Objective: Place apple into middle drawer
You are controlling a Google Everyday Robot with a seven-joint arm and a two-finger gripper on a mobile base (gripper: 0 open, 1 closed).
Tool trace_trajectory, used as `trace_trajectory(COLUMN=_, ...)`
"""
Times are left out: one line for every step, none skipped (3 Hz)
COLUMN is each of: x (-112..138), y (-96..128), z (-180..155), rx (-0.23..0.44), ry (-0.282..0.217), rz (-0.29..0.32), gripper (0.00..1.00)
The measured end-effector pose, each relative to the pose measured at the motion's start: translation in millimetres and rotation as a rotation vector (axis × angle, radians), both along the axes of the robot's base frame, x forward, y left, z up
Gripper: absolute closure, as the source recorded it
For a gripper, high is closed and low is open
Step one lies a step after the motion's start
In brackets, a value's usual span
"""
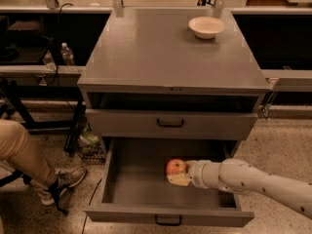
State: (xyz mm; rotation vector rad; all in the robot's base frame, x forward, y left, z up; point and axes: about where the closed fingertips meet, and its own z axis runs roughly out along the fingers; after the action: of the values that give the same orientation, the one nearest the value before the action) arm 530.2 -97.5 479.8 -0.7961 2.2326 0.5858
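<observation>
Down low, held the apple [175,165] clamped between the gripper [178,175] fingers, inside the open middle drawer [136,182].

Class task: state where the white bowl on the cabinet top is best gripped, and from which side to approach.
Probably pinch the rim of the white bowl from above. It sits upright, mouth up, on the cabinet top, and its low flared wall suits a pinch, one side inside, one outside. The pincer is down in the open middle drawer, holding the apple.
</observation>
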Motion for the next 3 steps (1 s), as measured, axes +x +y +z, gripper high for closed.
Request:
trace_trajectory(x=9, y=16, z=-18, rx=0.016, ry=-0.020, rz=0.036, gripper=1.00)
trace_trajectory(x=21, y=47, z=-45, rx=0.039, ry=-0.013, rz=0.097, gripper=0.99)
trace_trajectory(x=27, y=63, z=-54, rx=0.056, ry=-0.011, rz=0.123, gripper=0.77)
